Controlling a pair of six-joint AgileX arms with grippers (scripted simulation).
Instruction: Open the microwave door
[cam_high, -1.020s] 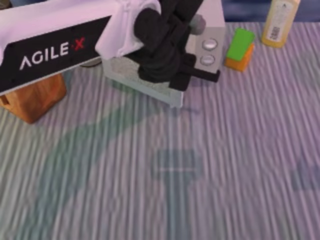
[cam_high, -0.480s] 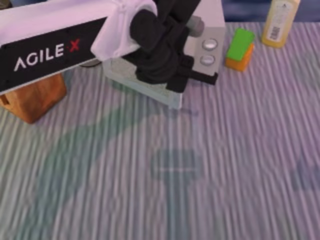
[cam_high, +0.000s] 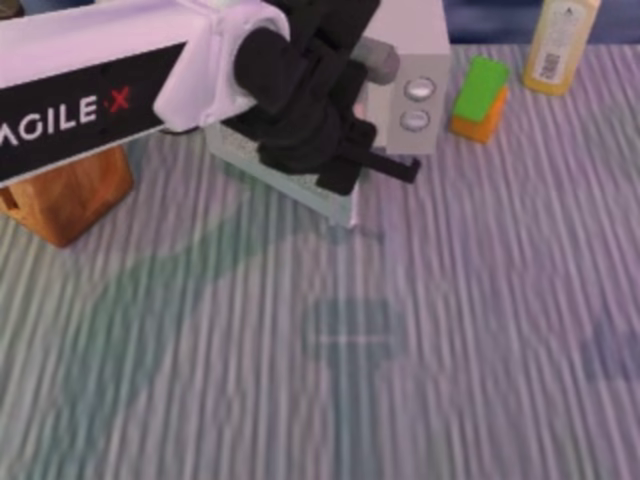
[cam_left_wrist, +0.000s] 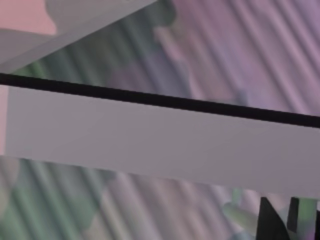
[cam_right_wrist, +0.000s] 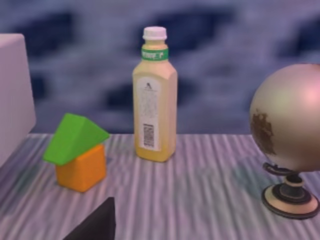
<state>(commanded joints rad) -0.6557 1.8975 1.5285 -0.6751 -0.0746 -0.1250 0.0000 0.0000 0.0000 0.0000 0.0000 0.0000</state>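
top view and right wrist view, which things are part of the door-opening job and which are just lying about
Job: pale grey-white boxy microwave; its mesh-windowed door, partly swung out; left gripper at the door.

Lying about: orange-brown wooden block; green-roofed orange toy house; yellow juice bottle; globe on stand.

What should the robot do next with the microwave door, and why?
Probably keep swinging the microwave door outward. In the top view it stands only partly open, angled away from the microwave, with the left tool at its free edge near the knobs. The table in front looks free of obstacles. The right arm is out of the top view.
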